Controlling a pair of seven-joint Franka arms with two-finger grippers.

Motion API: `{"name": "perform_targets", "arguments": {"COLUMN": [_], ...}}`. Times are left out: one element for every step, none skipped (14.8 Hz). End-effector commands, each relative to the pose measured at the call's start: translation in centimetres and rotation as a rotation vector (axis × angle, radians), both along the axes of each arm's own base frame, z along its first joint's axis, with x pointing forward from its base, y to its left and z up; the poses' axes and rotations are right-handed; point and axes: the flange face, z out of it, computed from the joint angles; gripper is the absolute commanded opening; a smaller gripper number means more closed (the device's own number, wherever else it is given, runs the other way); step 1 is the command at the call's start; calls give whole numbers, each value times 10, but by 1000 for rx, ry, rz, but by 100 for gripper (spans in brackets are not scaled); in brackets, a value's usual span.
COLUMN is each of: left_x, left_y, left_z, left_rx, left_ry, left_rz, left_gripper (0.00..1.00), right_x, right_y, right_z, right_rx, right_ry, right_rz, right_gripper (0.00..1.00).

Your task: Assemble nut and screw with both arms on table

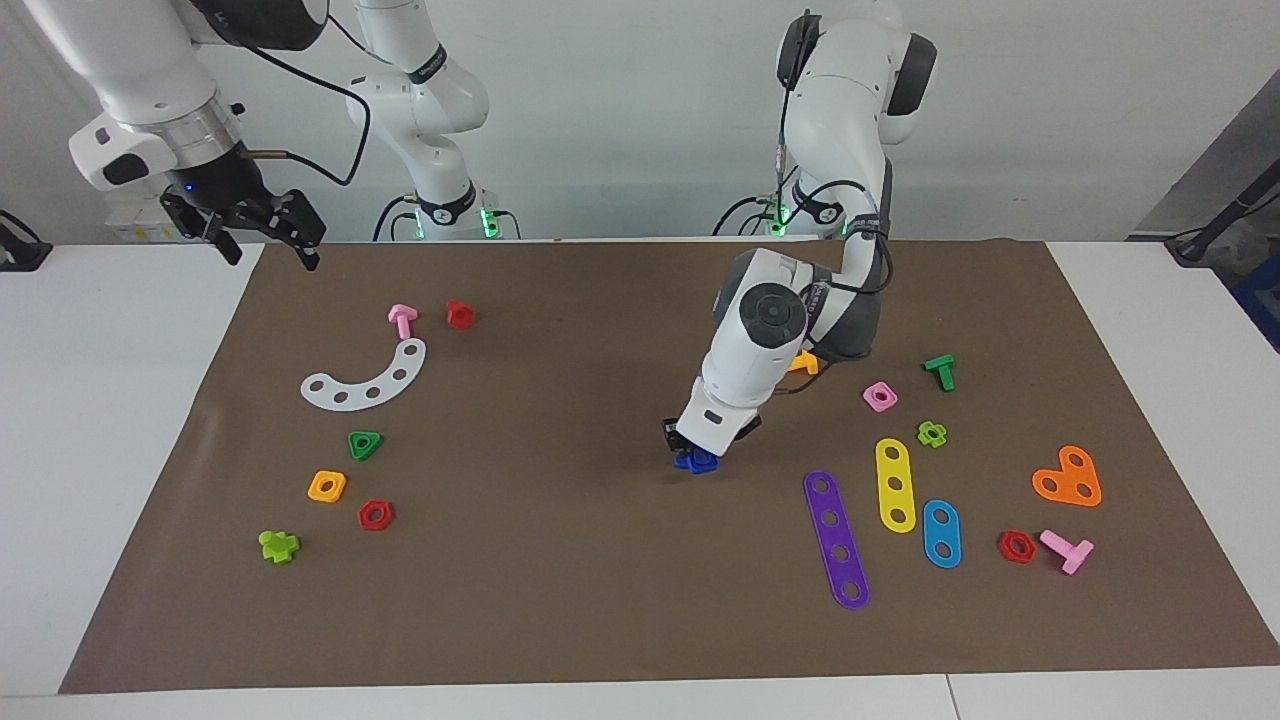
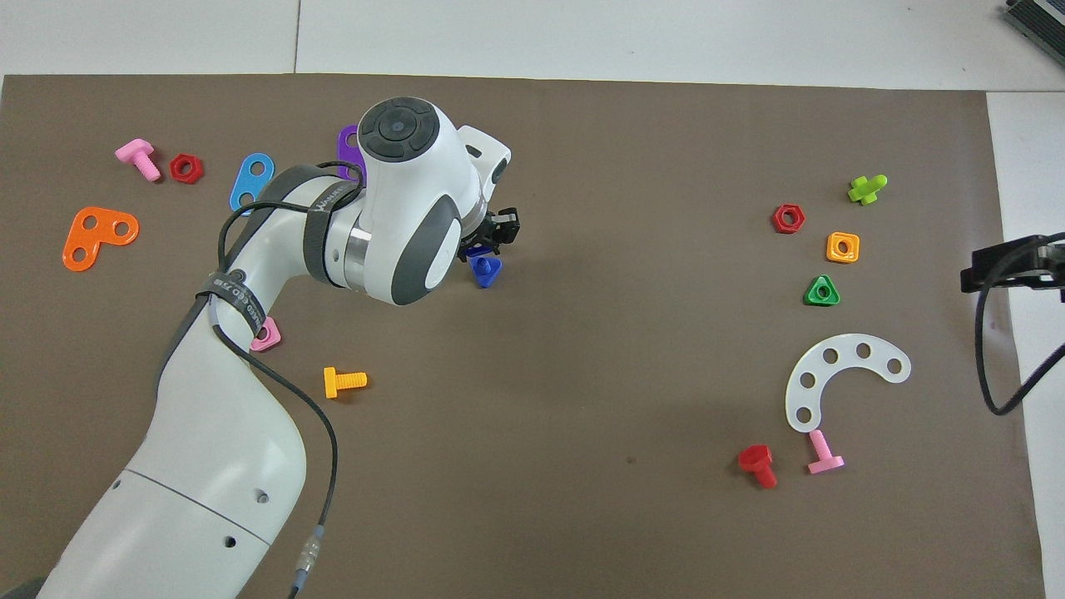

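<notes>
- Table (image 1: 120,400): white top with a brown mat (image 1: 560,600) filling most of the frame in both views; loose coloured toy parts lay scattered toward both ends.
- Left arm (image 1: 765,320): reached to the middle of the frame, wrist tipped down over the mat.
- Right arm (image 1: 150,130): waited at the top corner of the facing view, at its own end of the table.
- Right gripper (image 1: 265,232): fingers apart, nothing in them, hanging over the mat's edge.
- Left gripper (image 1: 700,447): low at mid-frame, fingers drawn together on a blue bit taken for the screw (image 2: 475,249), fingertips a little above the mat.
- Nut (image 2: 487,269): blue, flat on the mat at mid-frame, directly against the screw. Whether the shaft sat in its hole could not be told.
- Step, by judgement: late in the joining, with the left arm seating or setting down the blue pair on the mat.
- Next move would call for a gentle release and a straight lift, so the pair is not dragged or tipped. If the two are loose, the right arm must come in to steady the nut.
</notes>
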Motion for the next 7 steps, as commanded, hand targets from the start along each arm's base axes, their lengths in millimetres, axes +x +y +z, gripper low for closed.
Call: {"name": "perform_targets", "arguments": {"left_x": [-7,-8,-8,-8,-5,0,5], "left_y": [-1,-1,-2,-2,0,2,3], "left_z": [-8,-8,-6,-2,-2,2,8], "left_rx": [6,10,6,1,-15,-29,-36], "left_ry": [20,32,41,45,55,50,39], "left_rz": [11,10,11,15,31,49,59], "left_gripper": [0,0,0,0,0,0,0], "right_x": [-3,-4,-5,-5,-5,-5,-5], "right_y": [-4,-5,-7,-8,-8,-8,-8], "right_z": [-2,-2,-2,-2,-2,-2,-2], "right_rx": [5,4,5,5,5,5,5], "right_ry": [-1,1,-1,-1,0,0,0], "right_rz": [31,31,28,26,26,26,26], "right_gripper": [100,100,100,100,100,100,100]}}
